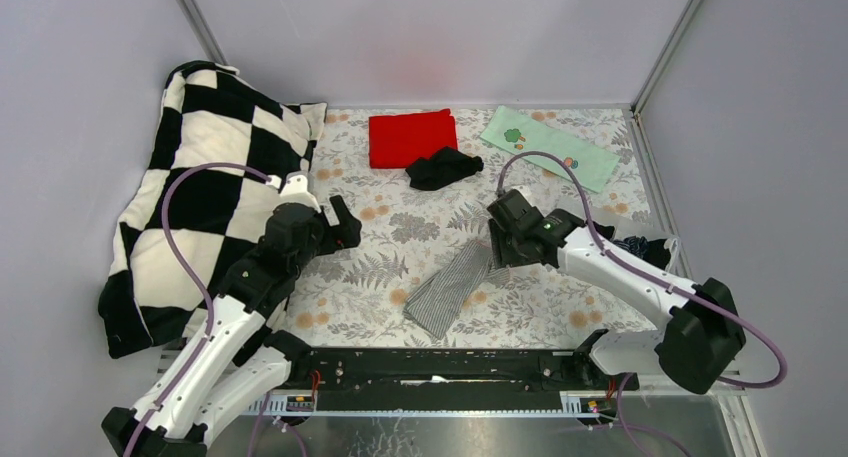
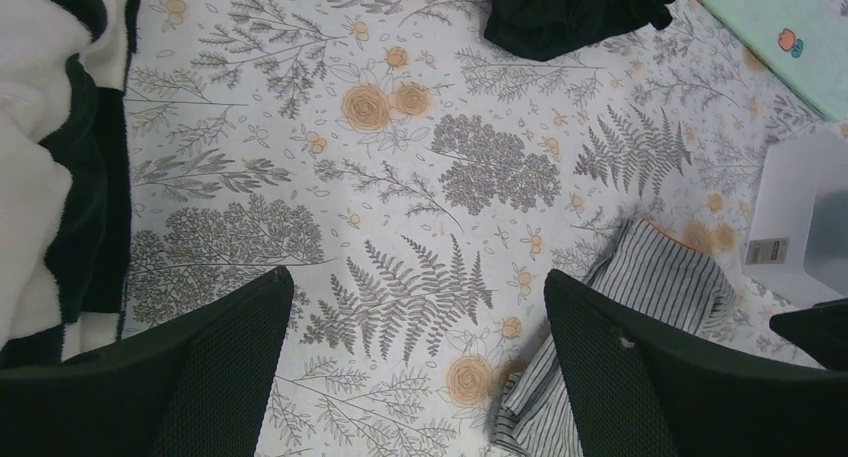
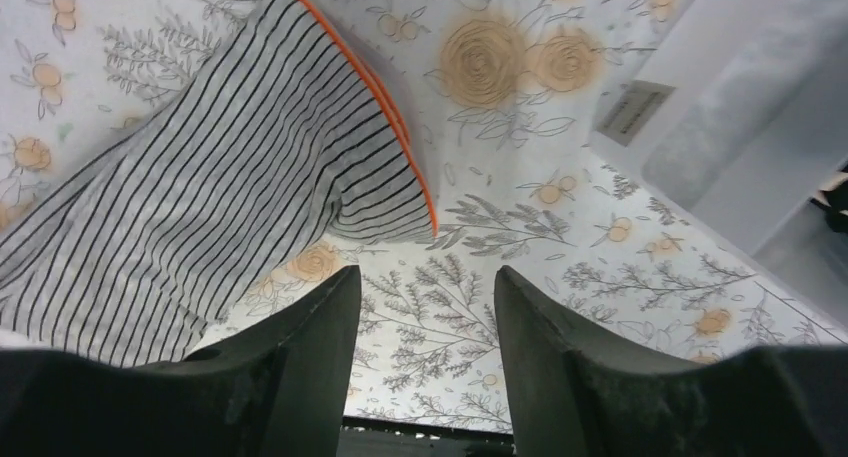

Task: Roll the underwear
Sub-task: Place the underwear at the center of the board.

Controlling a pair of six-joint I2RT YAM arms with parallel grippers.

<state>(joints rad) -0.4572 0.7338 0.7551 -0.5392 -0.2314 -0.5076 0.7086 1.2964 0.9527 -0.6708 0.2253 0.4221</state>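
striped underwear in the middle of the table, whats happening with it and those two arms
The grey striped underwear lies stretched out flat on the floral table, not yet rolled. The right arm hangs at its far end, jaws apart with nothing between them. The left arm hovers over bare table to the left, jaws wide and empty. A black pair lies crumpled farther back at the near corner of the red cloth, with no arm near it.
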